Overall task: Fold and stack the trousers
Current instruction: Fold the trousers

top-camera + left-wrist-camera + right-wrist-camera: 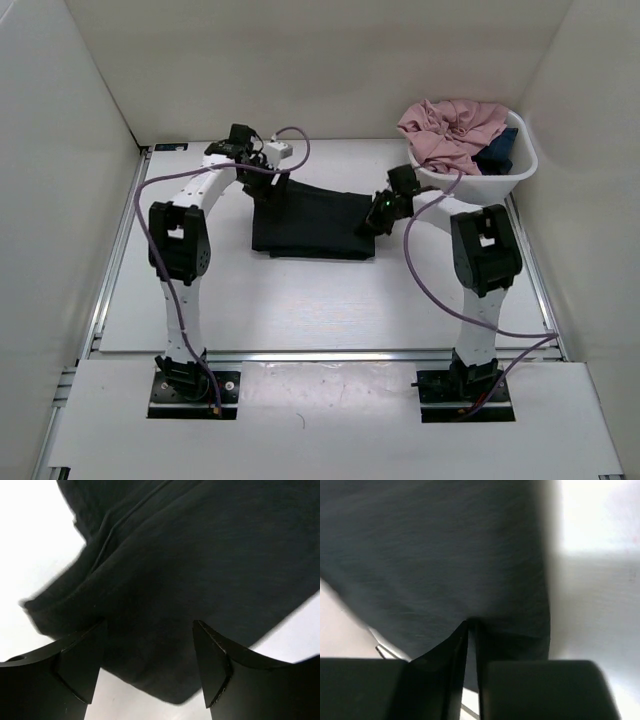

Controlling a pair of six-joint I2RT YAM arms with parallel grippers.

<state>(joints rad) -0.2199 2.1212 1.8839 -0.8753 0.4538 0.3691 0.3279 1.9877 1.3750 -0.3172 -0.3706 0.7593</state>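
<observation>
Left pincer [149, 626] spread — right pincer [471, 626] nearly shut at trousers [310, 220].

Probably a robotics lab cell, plain white walls [330, 70] boxing a white table [300, 300], aluminium rails [108, 270], purple cables [141, 210].

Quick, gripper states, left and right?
Left gripper: open, above the trousers, holding nothing.
Right gripper: nearly shut at the trousers' edge; grip on fabric cannot be told.

The left arm [178, 240] reaches forward with its elbow bent. Its left pincer [149, 626] points down, fingers [80, 662] spread wide apart. The right arm [485, 250] bends inward. The right pincer [471, 630] has its fingers drawn almost together at the trousers [445, 555]; whether they grip the fabric cannot be told.
</observation>
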